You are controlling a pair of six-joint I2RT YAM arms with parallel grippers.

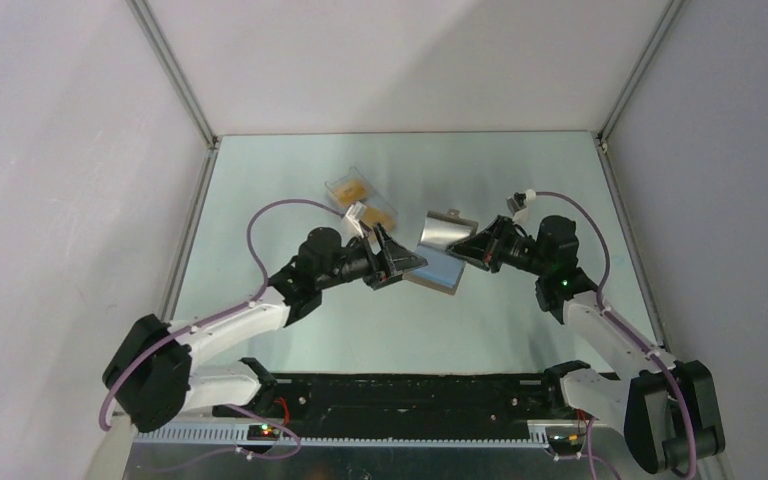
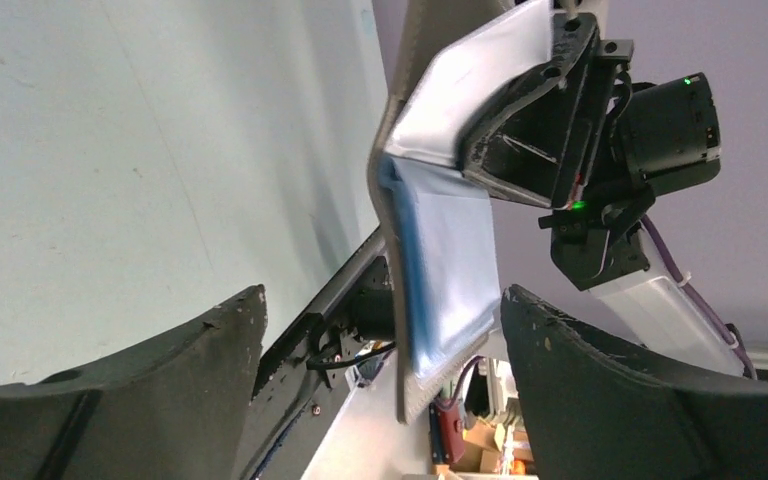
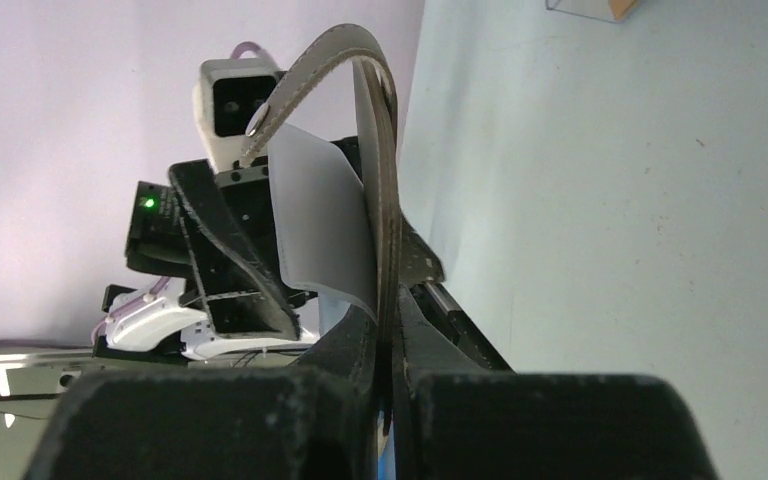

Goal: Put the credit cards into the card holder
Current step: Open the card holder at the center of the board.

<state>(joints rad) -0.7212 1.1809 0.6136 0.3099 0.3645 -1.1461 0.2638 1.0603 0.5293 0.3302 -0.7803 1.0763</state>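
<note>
Three cameras, one high and two at the wrists, all meet on the bent-open grey-taupe folding card holder [image 1: 440, 235] above mid-table.
The top camera sits above and behind the arm bases. It looks down and forward from far enough to take in the whole pale grey-green table [image 1: 290, 330] and both arms. The left wrist camera looks out between the black fingers [image 2: 170, 400] of the left gripper [image 2: 384, 292], rolled sideways and close on the card holder, with the right gripper [image 2: 480, 150] behind. The right wrist camera faces the opposite way, closer still. It sees the card holder edge-on, with the left arm's white camera housing [image 3: 235, 100] beyond.
</note>
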